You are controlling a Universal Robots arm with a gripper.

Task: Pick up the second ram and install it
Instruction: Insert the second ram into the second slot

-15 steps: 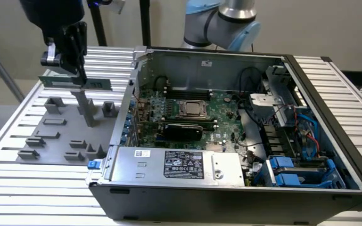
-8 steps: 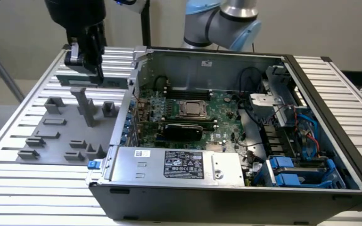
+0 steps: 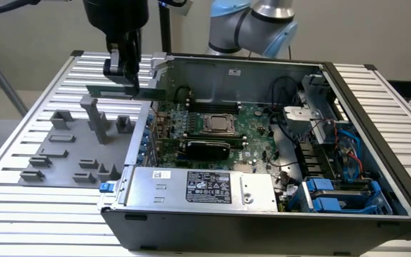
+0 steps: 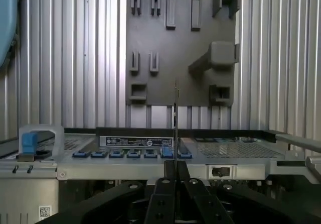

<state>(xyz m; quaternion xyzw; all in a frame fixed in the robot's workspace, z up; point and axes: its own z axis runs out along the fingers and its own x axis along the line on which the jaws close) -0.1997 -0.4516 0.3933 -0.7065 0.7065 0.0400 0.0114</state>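
Nearest in the exterior view, the PSU (image 3: 198, 187) sits across the front of the open case (image 3: 248, 75). Behind it the board (image 3: 252, 120) lies bare, with what look like long black slots (image 3: 205, 145) just behind the CPU socket (image 3: 218, 124). Off to the exterior view's left, the gray tray (image 3: 62, 160) rests on the slatted table (image 3: 20, 225).

Further back, here's the action. The gripper (image 3: 126, 80) hangs above the tray's far edge, right by the case wall, with the ram (image 3: 152, 92) clamped in it. The stick is level and lengthwise, clear of tray and board alike. The wrist view backs that up: the gripper (image 4: 175, 171) is closed down to a sliver, fingers (image 4: 161, 199) pinching the ram (image 4: 175, 128) edge-on, with the tray (image 4: 180, 58) beyond. At the very back, the arm (image 3: 256, 21) rises out of frame.

So the pickup looks done and this is the carry, with the ram in the air between tray and case, well apart from the slots. Nothing is seated yet. Seating, I'd judge, calls for squaring the stick over an open slot, matching the notch, and pushing straight and evenly down. A thin stick like this would skew or bind if pressed off-line.
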